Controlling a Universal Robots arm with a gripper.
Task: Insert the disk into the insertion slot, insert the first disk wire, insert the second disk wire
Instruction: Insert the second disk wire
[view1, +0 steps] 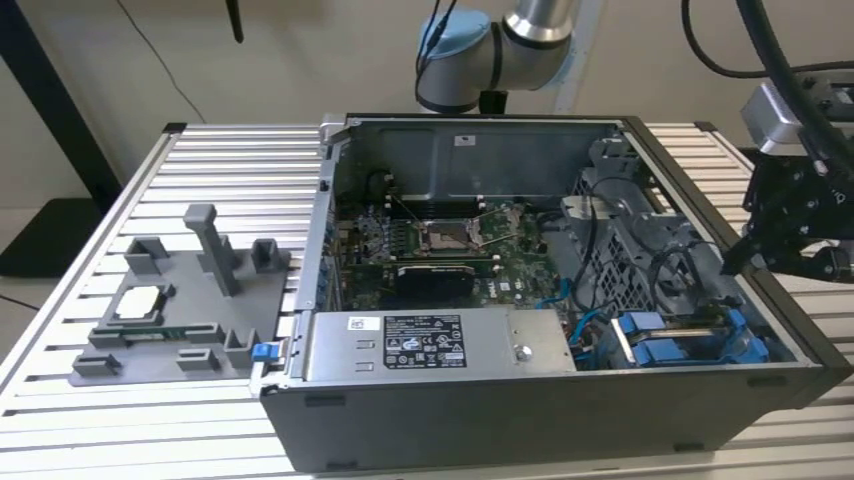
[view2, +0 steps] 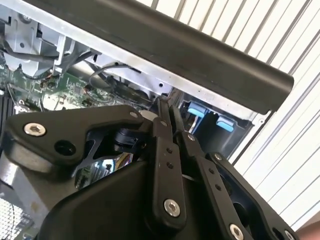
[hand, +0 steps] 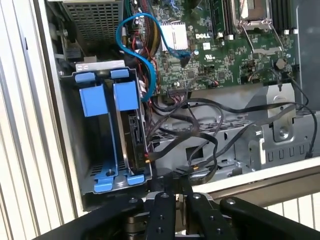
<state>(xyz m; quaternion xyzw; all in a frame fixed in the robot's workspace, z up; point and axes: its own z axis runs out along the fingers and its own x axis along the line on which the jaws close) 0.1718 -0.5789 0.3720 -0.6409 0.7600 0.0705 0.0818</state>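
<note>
One open computer case (view1: 534, 410) stood on one slatted table (view1: 227, 170), with one silver power-supply box (view1: 441, 345) and one green motherboard (view1: 441, 240) inside it, and one grey fixture tray (view1: 174, 310) lay beside it. In the first wrist view, one drive bay (hand: 107, 130) carried two blue tabs (hand: 92, 99) at one end, and one blue cable (hand: 131, 37) looped above it. One robot arm (view1: 501, 50) reached over the scene.
</note>
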